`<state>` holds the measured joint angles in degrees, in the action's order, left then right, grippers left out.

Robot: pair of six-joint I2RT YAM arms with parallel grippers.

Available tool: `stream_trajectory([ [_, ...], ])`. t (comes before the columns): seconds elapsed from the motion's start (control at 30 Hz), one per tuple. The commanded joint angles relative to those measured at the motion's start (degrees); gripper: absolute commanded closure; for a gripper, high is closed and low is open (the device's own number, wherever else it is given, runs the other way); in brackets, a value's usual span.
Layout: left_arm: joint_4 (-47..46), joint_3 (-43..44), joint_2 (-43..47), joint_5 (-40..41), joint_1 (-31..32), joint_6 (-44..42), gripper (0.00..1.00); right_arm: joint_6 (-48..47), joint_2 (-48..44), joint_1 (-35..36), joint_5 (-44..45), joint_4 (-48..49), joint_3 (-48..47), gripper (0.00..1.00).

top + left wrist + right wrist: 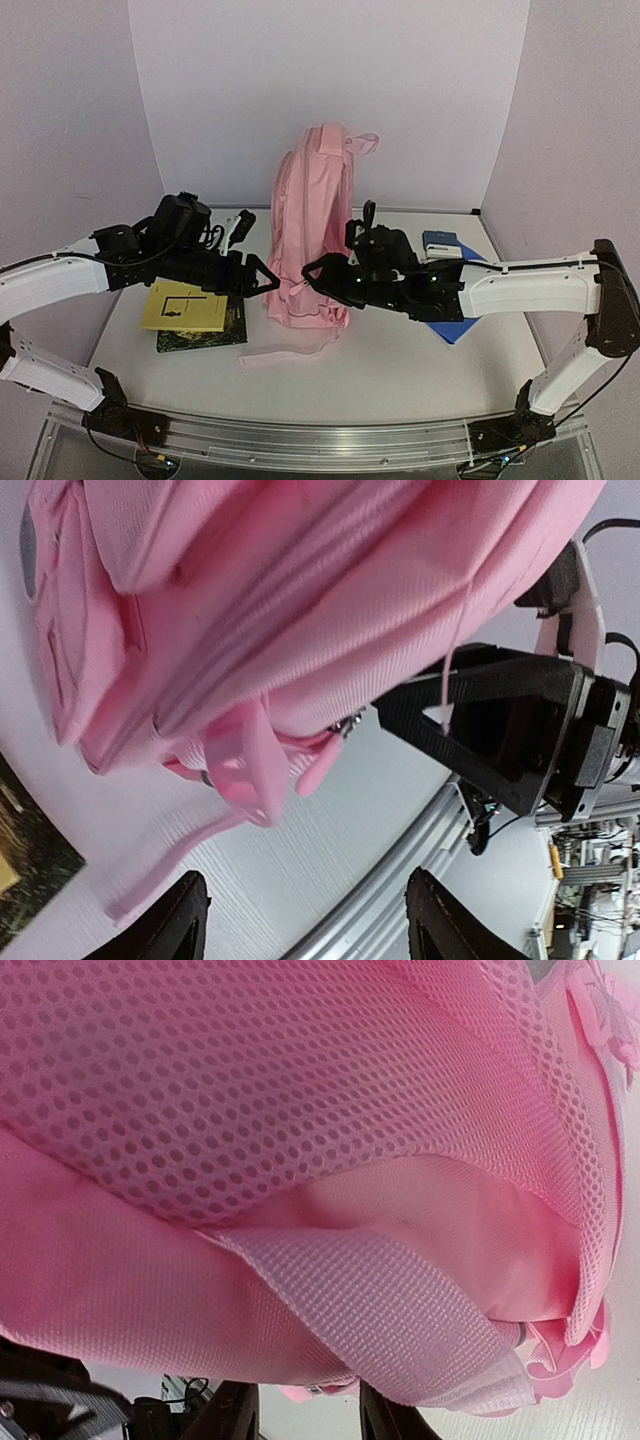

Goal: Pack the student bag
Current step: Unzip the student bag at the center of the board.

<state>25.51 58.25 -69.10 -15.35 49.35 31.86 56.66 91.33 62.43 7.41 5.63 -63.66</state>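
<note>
The student bag [308,225], a tall light-pink backpack, stands upright in the middle of the table. Its loose strap [285,355] trails toward the front. My left gripper [264,278] hovers at the bag's lower left side. In the left wrist view its jaws [305,920] are open over bare table, below the bag's pink zip pulls [250,775]. My right gripper [322,271] reaches in from the right at the bag's base. In the right wrist view its narrowed fingers [385,1418] run up into the bag's lower fold [330,1290], which hides their tips.
A yellow book [184,305] lies on a dark book [203,335] at the left. A blue notebook [458,328] lies under the right arm, with a small blue-and-white box [440,243] behind it. The metal rail [320,435] runs along the front.
</note>
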Motion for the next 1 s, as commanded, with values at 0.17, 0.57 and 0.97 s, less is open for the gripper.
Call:
stream_trajectory([
  [0.17, -16.5, -8.5, -0.5, -3.6, 5.1, 14.2, 0.37, -11.3, -2.3, 0.1, 4.4, 0.8, -2.6, 0.47],
  [0.57, -25.3, -8.1, -6.5, 2.0, 5.2, 16.6, 0.5, -15.6, -3.4, 0.1, 5.6, 0.3, -4.4, 0.49],
  [0.97, -28.6, -5.8, -10.4, 4.1, 5.1, 16.6, 0.58, -17.4, -3.1, 0.1, 6.2, 0.2, -5.6, 0.52],
])
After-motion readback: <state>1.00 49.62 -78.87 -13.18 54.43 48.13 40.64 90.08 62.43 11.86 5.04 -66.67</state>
